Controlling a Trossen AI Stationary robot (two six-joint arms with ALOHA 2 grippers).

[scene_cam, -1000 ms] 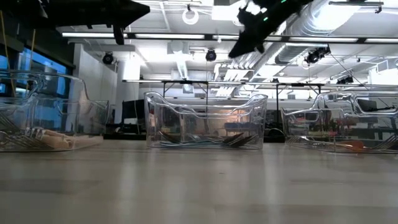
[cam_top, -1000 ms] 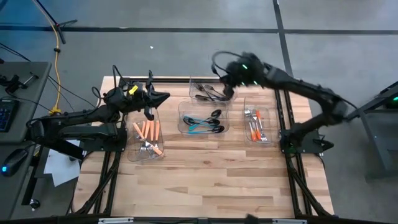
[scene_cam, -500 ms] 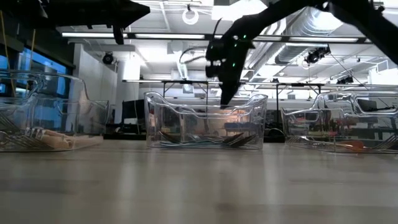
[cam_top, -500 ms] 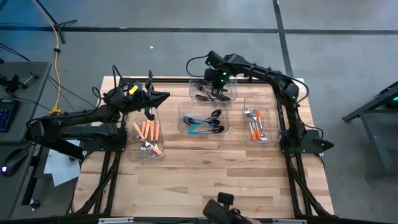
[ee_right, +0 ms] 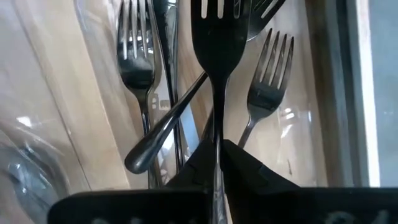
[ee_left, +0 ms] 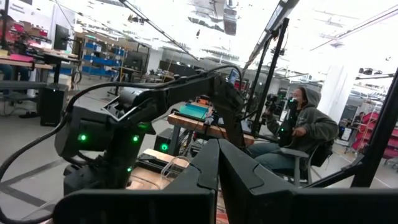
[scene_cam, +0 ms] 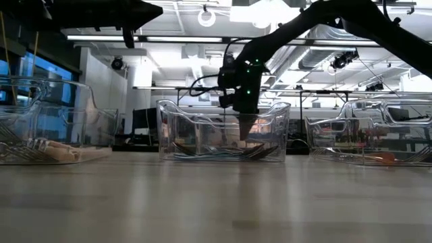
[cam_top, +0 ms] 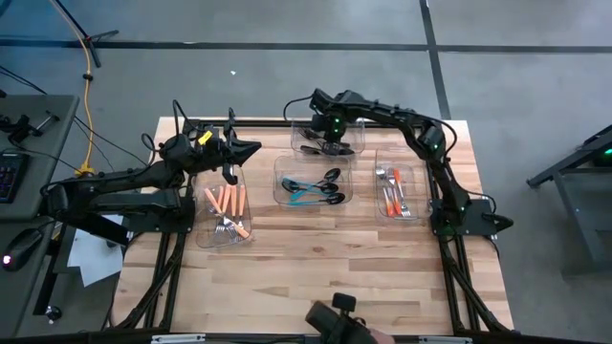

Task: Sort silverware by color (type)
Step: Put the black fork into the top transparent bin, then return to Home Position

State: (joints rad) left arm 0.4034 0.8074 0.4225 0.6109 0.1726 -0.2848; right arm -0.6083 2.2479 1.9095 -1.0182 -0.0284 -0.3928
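Picking step, black lot: right gripper [ee_right: 217,163] empty, fingers just above the handle of a black fork [ee_right: 219,37], lying among the black forks in the far bin [cam_top: 298,129]; next, spread fingers to drop it; left gripper [ee_left: 217,180] idle, fingers pressed together.

Black fork [ee_right: 217,43] tines cut off at the right wrist view's edge, its handle end hidden behind the right gripper [ee_right: 217,163] fingers, neighbouring fork [ee_right: 138,68] handle lost behind them.
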